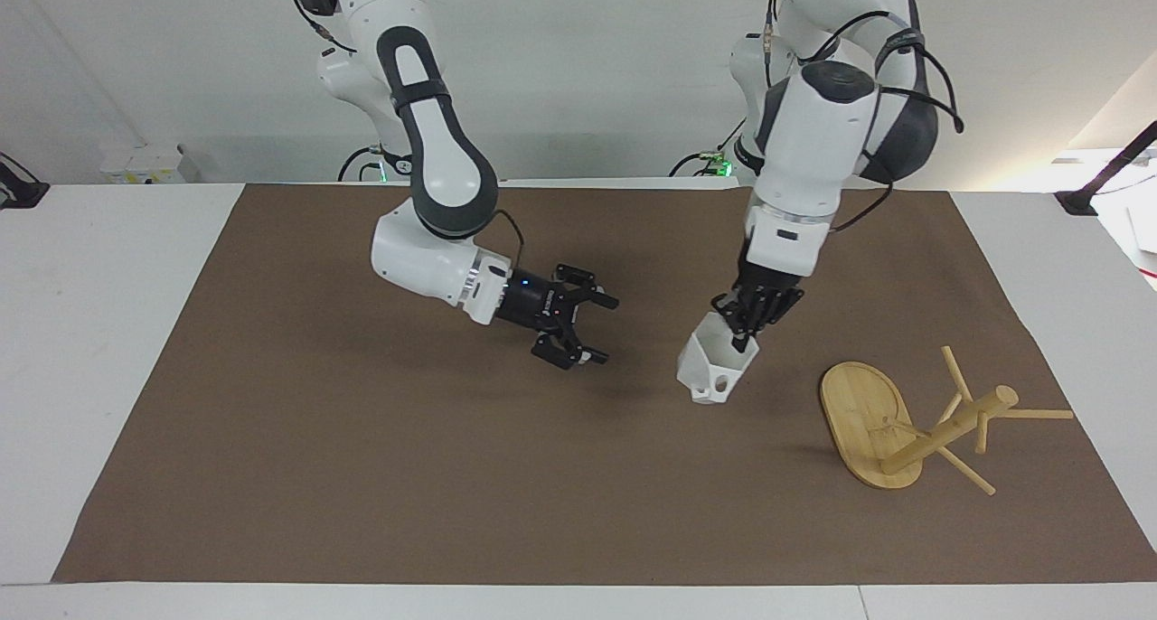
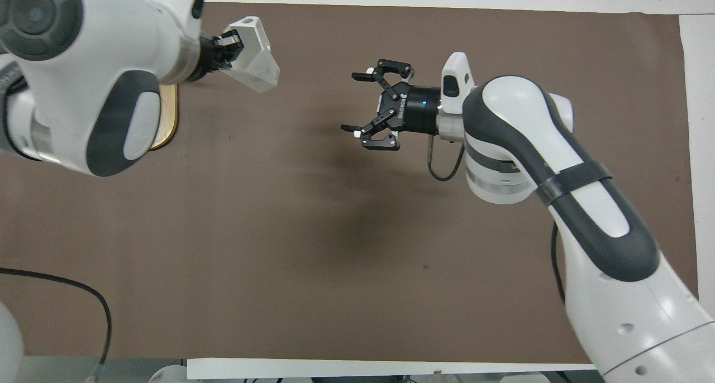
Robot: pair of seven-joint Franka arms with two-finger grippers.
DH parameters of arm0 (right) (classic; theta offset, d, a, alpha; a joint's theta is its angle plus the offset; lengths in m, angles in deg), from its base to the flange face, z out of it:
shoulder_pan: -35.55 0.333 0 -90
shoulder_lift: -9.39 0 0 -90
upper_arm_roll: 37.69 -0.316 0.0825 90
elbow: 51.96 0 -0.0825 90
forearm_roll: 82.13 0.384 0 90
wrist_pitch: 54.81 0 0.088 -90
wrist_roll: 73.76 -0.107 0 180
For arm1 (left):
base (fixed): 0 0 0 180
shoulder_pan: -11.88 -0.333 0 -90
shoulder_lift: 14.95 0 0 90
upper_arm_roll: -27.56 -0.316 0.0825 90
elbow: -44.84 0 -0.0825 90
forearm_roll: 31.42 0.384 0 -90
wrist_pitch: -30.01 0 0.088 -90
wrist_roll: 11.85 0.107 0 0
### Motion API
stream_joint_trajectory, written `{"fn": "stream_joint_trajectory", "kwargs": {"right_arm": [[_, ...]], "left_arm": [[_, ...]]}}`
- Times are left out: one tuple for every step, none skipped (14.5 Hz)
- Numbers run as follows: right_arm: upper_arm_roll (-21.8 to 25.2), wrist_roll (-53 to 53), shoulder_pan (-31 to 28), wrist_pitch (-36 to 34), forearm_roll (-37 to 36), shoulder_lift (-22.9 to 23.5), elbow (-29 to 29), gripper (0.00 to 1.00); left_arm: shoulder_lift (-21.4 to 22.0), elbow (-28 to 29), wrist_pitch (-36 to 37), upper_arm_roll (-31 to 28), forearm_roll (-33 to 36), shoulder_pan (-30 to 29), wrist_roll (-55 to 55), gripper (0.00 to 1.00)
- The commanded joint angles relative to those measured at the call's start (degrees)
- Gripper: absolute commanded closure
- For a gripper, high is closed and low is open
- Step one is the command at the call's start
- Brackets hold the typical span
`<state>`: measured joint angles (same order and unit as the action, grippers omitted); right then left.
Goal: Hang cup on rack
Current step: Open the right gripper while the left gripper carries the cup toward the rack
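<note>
The white faceted cup point(image 1: 714, 367) hangs tilted from my left gripper point(image 1: 743, 329), which is shut on its rim, over the mat beside the rack. Its handle with the hole faces up. In the overhead view the cup point(image 2: 256, 70) sticks out from the left gripper point(image 2: 228, 41). The bamboo rack point(image 1: 940, 430) stands upright at the left arm's end of the table, its oval base point(image 1: 859, 412) flat on the mat and its post and pegs off the mat. My right gripper point(image 1: 598, 329) is open and empty over the middle of the mat, also in the overhead view point(image 2: 357, 101).
A brown mat point(image 1: 362, 466) covers most of the white table point(image 1: 99, 331). In the overhead view the left arm hides the rack except for a strip of its base point(image 2: 168, 118).
</note>
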<state>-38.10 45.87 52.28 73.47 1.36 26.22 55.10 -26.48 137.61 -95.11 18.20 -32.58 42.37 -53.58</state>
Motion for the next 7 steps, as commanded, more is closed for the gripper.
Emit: {"fn": "stream_joint_trajectory", "kwargs": {"right_arm": [[-0.5,-1.1,-6.9,-4.4,-13.9,-3.8,3.0,0.0],[-0.5,-2.6,-8.3,-4.7,-19.9,-4.3,2.9,0.0],[-0.5,-4.8,-10.0,-4.8,-25.0,-5.0,2.8,0.0],[-0.5,-6.8,-11.8,-5.1,-29.7,-5.3,2.6,0.0],[-0.5,-7.7,-13.1,-5.9,-33.9,-5.7,2.5,0.0],[-0.5,-8.1,-15.0,-6.6,-38.9,-5.8,2.5,0.0],[-0.5,-8.2,-16.7,-6.6,-42.6,-5.8,2.1,0.0]], "left_arm": [[7.4,16.4,-17.8,0.5,0.6,-1.7,-0.6,1.0],[9.2,22.6,-25.5,0.7,0.4,-3.0,-0.8,1.0],[10.8,27.4,-30.5,0.7,-1.0,-3.8,-0.7,1.0],[11.6,31.1,-35.3,0.7,-4.3,-4.2,-0.7,1.0],[11.2,32.7,-38.5,0.7,-6.9,-4.2,-0.7,1.0],[9.4,32.8,-39.0,0.6,-7.7,-4.3,-0.6,1.0],[6.4,32.5,-40.8,0.7,-8.2,-4.9,-0.6,1.0]]}}
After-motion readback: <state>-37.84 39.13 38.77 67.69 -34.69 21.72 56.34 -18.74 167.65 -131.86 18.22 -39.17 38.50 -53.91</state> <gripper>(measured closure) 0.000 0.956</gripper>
